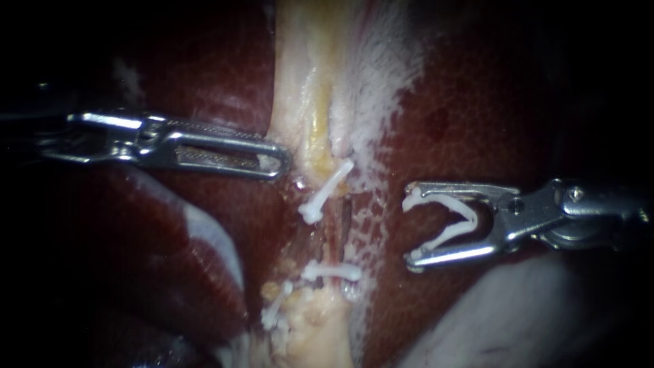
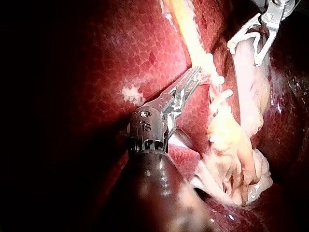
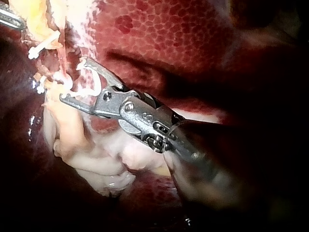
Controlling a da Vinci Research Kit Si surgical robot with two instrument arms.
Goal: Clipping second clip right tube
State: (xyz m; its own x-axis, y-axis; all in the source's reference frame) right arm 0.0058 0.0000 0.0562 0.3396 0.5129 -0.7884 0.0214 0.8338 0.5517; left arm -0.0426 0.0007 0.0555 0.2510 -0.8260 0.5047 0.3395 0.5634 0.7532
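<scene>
A pale yellow stalk of gallbladder [image 1: 310, 88] runs down the middle, thinning into dark tubes [image 1: 338, 228]. Three white clips sit here: a slanted one [image 1: 327, 192], a level one [image 1: 332, 271] and a low one [image 1: 276, 310]. My left instrument [image 1: 276, 162] lies level, its jaws shut on the stalk's left edge. My right instrument [image 1: 411, 230] hovers over liver to the right of the tubes, apart from them. Its wide-spread jaws carry an open white clip [image 1: 453, 221]. The right wrist view shows these jaws [image 3: 72, 79] beside the clipped tissue.
Dark red liver [image 1: 490, 109] surrounds the stalk on both sides. A frayed white film [image 1: 381, 116] borders the stalk's right side. Pale soft tissue [image 1: 497, 313] bulges below my right instrument. The left wrist view shows lumpy yellow-white tissue [image 2: 231, 154] beside my left instrument [image 2: 193, 77].
</scene>
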